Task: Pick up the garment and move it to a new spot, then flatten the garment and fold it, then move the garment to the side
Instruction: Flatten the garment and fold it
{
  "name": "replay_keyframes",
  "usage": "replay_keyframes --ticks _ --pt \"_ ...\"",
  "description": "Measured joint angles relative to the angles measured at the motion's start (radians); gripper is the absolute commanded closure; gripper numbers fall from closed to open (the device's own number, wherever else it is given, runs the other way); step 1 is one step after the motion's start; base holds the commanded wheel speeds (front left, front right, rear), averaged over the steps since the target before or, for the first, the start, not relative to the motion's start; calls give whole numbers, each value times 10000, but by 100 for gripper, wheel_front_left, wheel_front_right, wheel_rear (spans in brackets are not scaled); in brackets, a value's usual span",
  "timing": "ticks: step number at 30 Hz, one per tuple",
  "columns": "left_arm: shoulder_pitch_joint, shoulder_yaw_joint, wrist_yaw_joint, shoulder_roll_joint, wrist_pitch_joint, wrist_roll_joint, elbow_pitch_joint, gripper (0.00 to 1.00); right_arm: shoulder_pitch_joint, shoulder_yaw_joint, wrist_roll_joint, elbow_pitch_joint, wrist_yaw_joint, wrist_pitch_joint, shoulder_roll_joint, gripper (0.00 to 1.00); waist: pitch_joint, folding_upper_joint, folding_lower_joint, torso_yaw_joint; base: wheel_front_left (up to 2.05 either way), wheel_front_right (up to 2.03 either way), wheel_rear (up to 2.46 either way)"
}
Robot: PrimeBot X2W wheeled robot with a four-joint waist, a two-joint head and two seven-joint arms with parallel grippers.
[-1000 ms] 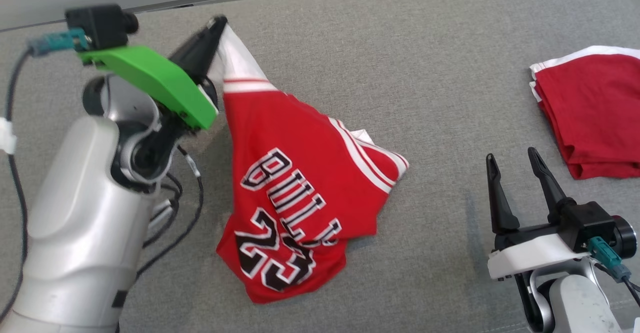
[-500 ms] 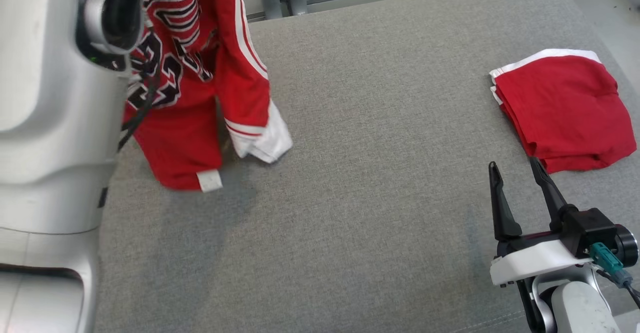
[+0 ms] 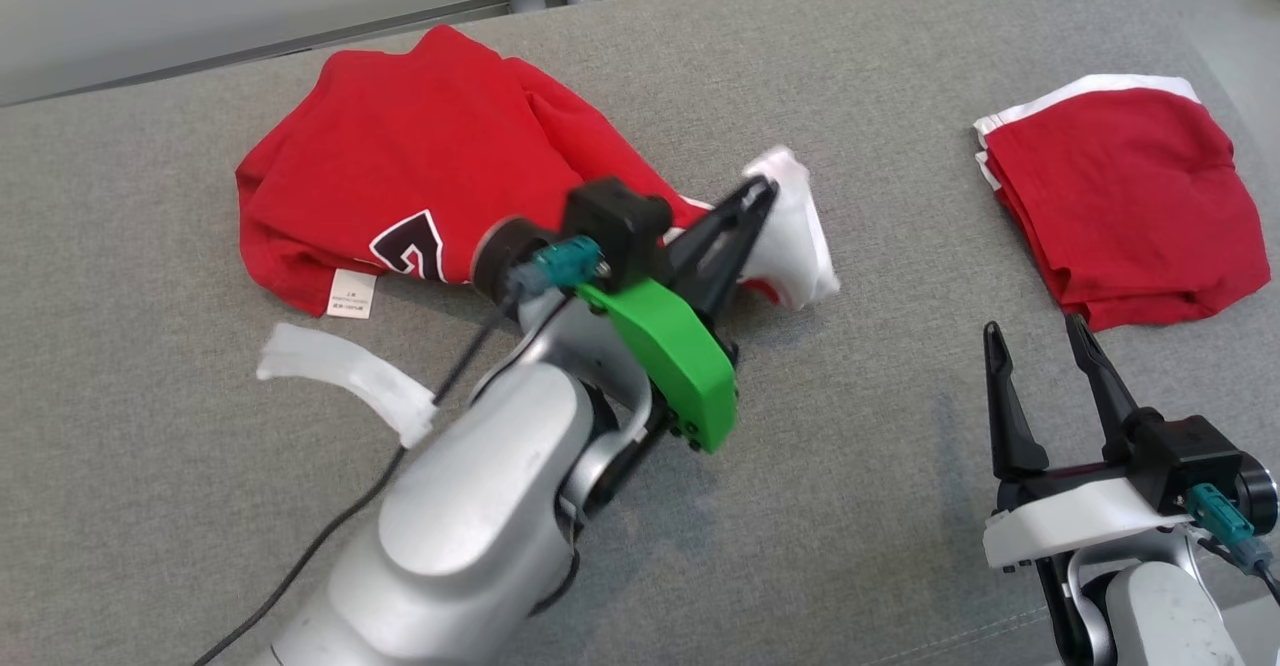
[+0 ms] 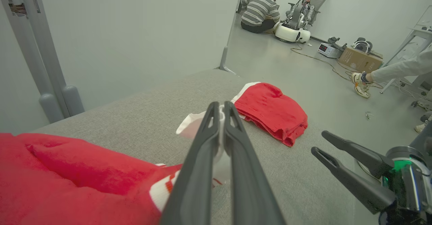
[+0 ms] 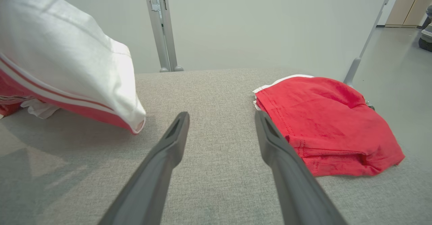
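The garment is a red jersey with white trim, lying crumpled at the far left of the grey padded surface. My left gripper is shut on its white-trimmed end, which is drawn out to the right well above the surface. In the left wrist view the closed fingers pinch white cloth, with the red body of the garment at lower left. The right wrist view has the held white end of the garment hanging at upper left. My right gripper stands open and holds nothing at lower right.
A folded red garment with a white edge lies at the far right, just beyond my right gripper. Bare grey surface stretches between the two garments. In the left wrist view a person sits on the floor beyond, and a foot shows at right.
Half a second ago the garment hung from my raised left gripper; now it lies on the surface, its white end pulled right. The head camera shifted. The right arm has stayed put.
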State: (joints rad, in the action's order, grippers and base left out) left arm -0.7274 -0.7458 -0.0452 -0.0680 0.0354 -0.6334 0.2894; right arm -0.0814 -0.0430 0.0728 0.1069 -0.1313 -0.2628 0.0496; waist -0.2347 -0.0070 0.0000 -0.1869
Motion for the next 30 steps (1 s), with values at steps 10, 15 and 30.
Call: replay_keyframes --ticks 10,15,30 --pt "944 -2107 -437 161 -173 -192 487 92 -295 259 240 90 0 0 0 0 -517 0 0 -382 0 0 0" --pt "1263 -2775 -516 176 -550 -658 1120 51 -266 232 343 182 0 0 0 0 -714 0 0 -673 0 0 0" --pt "448 -1574 491 -863 1137 -2516 -466 0 -243 -84 405 198 0 0 -2 0 -764 0 0 -487 0 0 0"
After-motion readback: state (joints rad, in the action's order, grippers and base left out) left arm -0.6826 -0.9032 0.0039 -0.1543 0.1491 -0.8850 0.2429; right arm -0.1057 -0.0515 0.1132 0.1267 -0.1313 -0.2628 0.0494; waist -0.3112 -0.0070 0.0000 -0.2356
